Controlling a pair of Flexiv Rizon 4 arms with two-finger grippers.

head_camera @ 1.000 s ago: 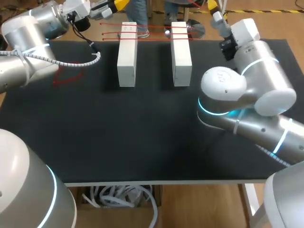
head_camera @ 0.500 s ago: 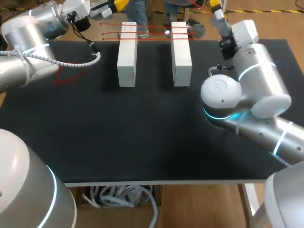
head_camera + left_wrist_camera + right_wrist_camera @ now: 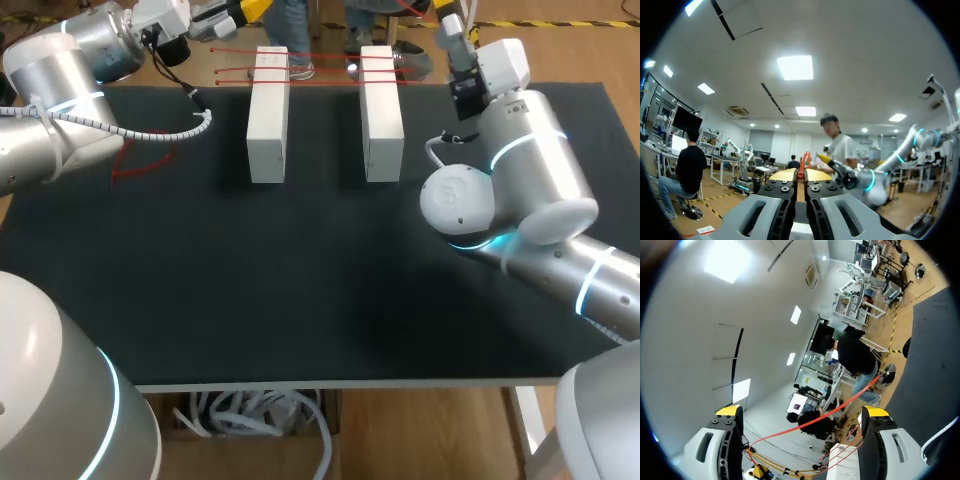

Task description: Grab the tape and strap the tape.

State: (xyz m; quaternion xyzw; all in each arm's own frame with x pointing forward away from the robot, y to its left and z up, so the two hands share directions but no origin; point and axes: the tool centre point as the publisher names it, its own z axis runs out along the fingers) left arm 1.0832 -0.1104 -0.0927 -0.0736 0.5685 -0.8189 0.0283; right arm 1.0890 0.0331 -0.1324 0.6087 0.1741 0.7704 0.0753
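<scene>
Two white blocks (image 3: pixel 267 115) (image 3: pixel 381 113) stand side by side at the back of the black table (image 3: pixel 300 280). Thin red tape (image 3: pixel 320 69) runs in several lines across their far ends. A loose loop of it (image 3: pixel 140 162) lies on the table at the left. My left gripper (image 3: pixel 242 9) hangs over the back edge, left of the blocks. It is shut on the red tape (image 3: pixel 801 168) between its yellow tips (image 3: pixel 800 174). My right gripper (image 3: pixel 447 14) is past the right block, open wide (image 3: pixel 801 412). A red tape strand (image 3: pixel 840 407) crosses between its fingers without touching them.
The left arm's corrugated cable (image 3: pixel 170 132) droops over the table's back left. My right arm's elbow (image 3: pixel 460 200) stands over the right half of the table. The front and middle of the black surface are bare.
My right arm has swung, its elbow shifting left and toward the front while its wrist moved slightly left toward the right block. The left arm, blocks and tape have not moved.
</scene>
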